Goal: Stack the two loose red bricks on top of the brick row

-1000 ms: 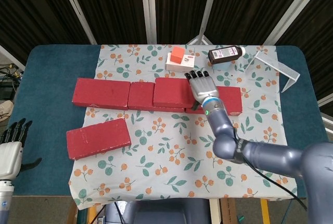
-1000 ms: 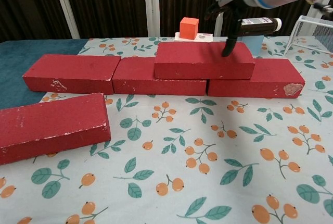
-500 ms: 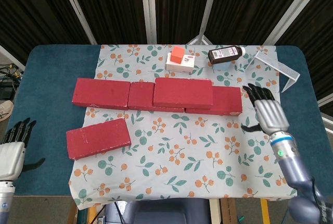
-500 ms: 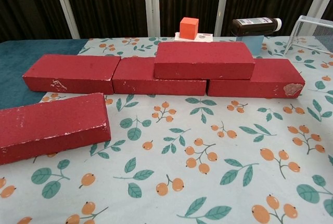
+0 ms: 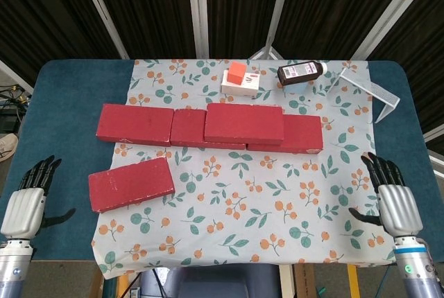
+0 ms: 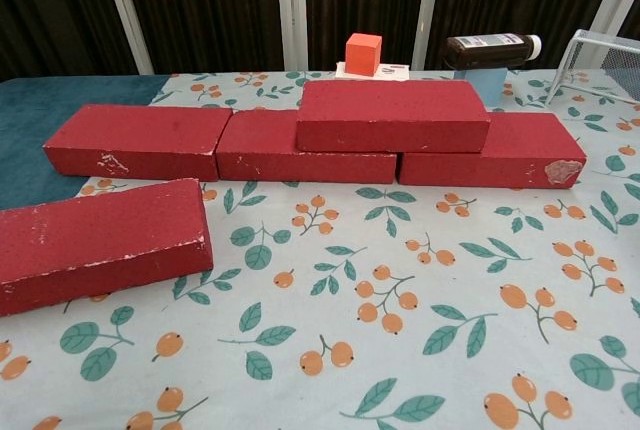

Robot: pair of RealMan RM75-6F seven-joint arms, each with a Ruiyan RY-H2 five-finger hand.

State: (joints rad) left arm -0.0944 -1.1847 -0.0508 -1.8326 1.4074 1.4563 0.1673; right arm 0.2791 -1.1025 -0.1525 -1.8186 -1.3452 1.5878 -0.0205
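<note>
1. Three red bricks laid end to end as the brick row across the floral cloth, running left to right
2. On top of the row, one stacked brick straddling the seam between the middle and right bricks, lying flat and level
3. Nearer the front, a loose brick flat on the cloth at its left side, slightly skewed, well apart from the row
4. At the near left edge of the table, the left hand with fingers extended and apart, thumb out to the side, holding nothing
5. At the near right edge, the right hand likewise spread, empty
6. Behind the row: an orange cube on a white box, a dark bottle on its side, a wire rack at far right
</note>
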